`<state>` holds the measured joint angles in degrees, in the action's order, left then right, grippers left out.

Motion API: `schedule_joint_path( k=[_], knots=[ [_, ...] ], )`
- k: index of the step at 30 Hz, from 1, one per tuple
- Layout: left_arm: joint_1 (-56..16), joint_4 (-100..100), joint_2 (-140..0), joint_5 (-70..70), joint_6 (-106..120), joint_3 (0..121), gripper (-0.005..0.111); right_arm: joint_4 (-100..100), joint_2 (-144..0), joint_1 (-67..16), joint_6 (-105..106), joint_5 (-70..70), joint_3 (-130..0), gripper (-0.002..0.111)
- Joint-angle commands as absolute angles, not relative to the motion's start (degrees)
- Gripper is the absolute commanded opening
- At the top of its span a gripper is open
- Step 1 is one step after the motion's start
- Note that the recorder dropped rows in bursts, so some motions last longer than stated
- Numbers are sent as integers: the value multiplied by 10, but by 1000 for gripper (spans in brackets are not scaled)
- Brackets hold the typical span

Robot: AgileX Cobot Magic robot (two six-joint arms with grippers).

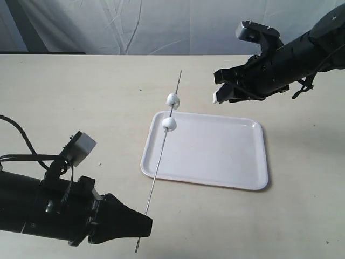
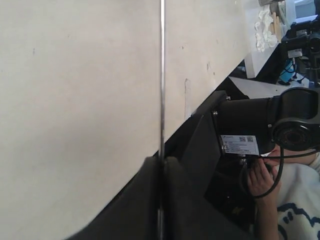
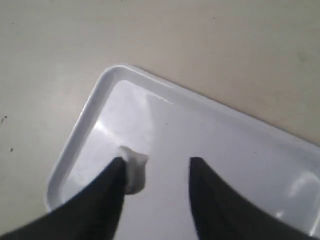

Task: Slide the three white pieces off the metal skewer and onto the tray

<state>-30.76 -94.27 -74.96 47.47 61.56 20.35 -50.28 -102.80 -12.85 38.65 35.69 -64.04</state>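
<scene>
The metal skewer (image 1: 160, 157) rises slanted from my left gripper (image 1: 144, 224), which is shut on its lower end; the left wrist view shows the rod (image 2: 162, 75) pinched between the dark fingers of that gripper (image 2: 161, 161). Two white pieces (image 1: 172, 99) (image 1: 169, 124) sit on the skewer's upper half, over the tray's (image 1: 215, 154) far-left corner. My right gripper (image 1: 216, 86) hovers open above the tray's far edge. The third white piece (image 1: 216, 97) clings to the inner face of one finger, seen in the right wrist view as a lump (image 3: 134, 171) above the tray (image 3: 225, 150). That gripper (image 3: 157, 162) is only partly open.
The beige table (image 1: 81, 97) surrounds the tray. A white backdrop hangs behind. Cables trail from the left arm (image 1: 32, 208) at the lower left. The left wrist view shows a person's hand (image 2: 260, 177) and equipment beyond the table edge.
</scene>
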Motion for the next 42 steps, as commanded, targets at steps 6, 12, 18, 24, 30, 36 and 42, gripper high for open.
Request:
schedule_joint_path(
  k=[6, 12, 18, 24, 30, 36, 42],
  knots=[
    [-310, -989, -747, 489, 617, 202, 0, -623, -1025, -127, 390, 427, -643, 37],
    [-310, -980, -747, 482, 615, 202, 0, -483, -1044, -133, 286, 462, -644, 34],
    [-310, -953, -747, 466, 615, 202, 0, -369, -1061, -147, 234, 457, -643, 44],
    [-310, -962, -747, 468, 588, 202, 0, -247, -1089, -161, 227, 418, -642, 42],
    [-310, -990, -747, 471, 564, 202, 0, -240, -1137, -184, 223, 388, -645, 42],
    [-310, -992, -747, 477, 539, 202, 0, -345, -1090, -184, 274, 408, -656, 42],
    [-310, -999, -747, 482, 527, 202, 0, -603, -1038, -174, 454, 509, -656, 42]
  ],
)
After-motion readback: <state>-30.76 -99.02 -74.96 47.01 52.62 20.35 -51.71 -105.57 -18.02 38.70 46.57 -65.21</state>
